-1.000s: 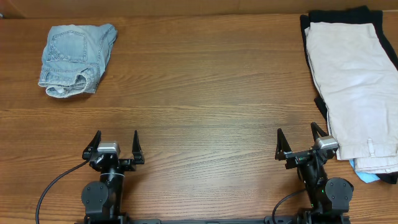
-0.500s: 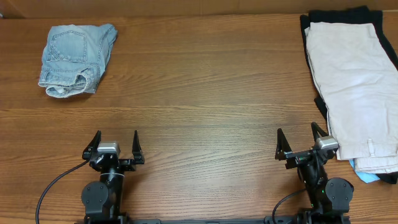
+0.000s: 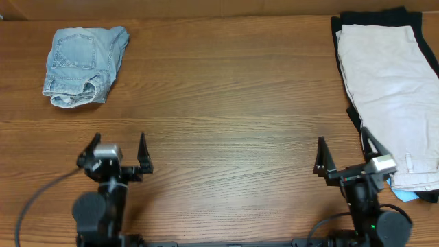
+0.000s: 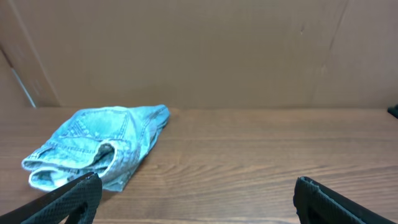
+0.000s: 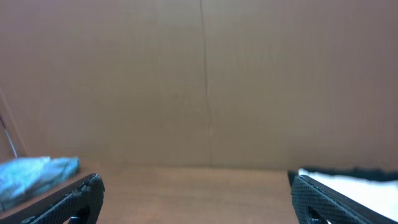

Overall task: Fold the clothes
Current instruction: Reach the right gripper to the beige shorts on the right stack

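Note:
Cream-beige shorts lie flat at the table's right side on top of a black garment; in the right wrist view only a pale strip of the cream shorts shows. Faded blue denim shorts lie bunched at the far left, and they show as the denim shorts ahead-left in the left wrist view. My left gripper stands open near the front edge, nothing between its fingers. My right gripper is open too, its right finger beside the cream shorts' near end.
A bit of light-blue cloth pokes out under the cream shorts at the front right. A brown cardboard wall runs along the table's far edge. Bare wooden table lies between the two piles.
Both arms have lifted and shifted: the left gripper slightly left, the right gripper slightly right toward the cream shorts. The clothes have not moved.

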Action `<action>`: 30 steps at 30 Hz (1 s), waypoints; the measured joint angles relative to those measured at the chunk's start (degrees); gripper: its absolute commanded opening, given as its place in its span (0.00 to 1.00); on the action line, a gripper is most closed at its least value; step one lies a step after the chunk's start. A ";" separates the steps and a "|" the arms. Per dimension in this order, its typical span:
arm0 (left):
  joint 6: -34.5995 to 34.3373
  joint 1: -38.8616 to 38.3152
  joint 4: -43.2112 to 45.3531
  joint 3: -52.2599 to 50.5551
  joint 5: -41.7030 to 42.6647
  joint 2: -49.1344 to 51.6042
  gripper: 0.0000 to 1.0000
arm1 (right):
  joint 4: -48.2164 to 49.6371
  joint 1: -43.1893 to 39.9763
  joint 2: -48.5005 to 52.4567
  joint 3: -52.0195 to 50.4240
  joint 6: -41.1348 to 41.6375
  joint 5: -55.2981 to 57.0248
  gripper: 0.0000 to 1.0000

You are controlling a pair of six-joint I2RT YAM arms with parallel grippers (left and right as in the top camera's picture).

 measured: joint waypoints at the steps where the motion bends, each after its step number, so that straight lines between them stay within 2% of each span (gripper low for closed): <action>1: 0.00 0.00 -0.39 2.23 0.22 2.93 1.00 | -1.25 0.00 1.11 2.34 0.00 -0.02 1.00; 4: 0.00 0.00 -3.85 10.62 1.16 12.13 1.00 | -5.46 0.00 5.29 8.66 -0.04 0.00 1.00; 7: -0.02 0.00 -11.39 20.96 2.69 21.35 1.00 | -12.35 0.02 12.04 16.46 -0.02 -0.02 1.00; 13: 0.00 0.00 -30.27 44.50 7.54 39.93 1.00 | -29.11 0.00 30.38 34.75 0.09 0.15 1.00; 16: 0.00 0.00 -36.17 52.76 8.57 47.04 1.00 | -37.88 0.00 40.96 44.09 0.17 0.15 1.00; 21: -0.17 0.00 -36.46 55.67 8.59 54.93 1.00 | -48.92 0.00 60.24 56.63 0.15 0.20 1.00; 27: -1.55 0.00 -37.42 55.76 9.11 63.71 1.00 | -50.16 0.00 76.78 59.23 0.17 0.20 1.00; 29: -1.68 0.00 -37.53 55.76 9.42 66.27 1.00 | -50.27 -0.07 80.76 59.23 0.15 0.66 0.92; 30: -1.70 0.00 -37.55 55.76 9.46 67.32 1.00 | -50.49 -0.20 82.23 59.23 0.44 1.25 0.92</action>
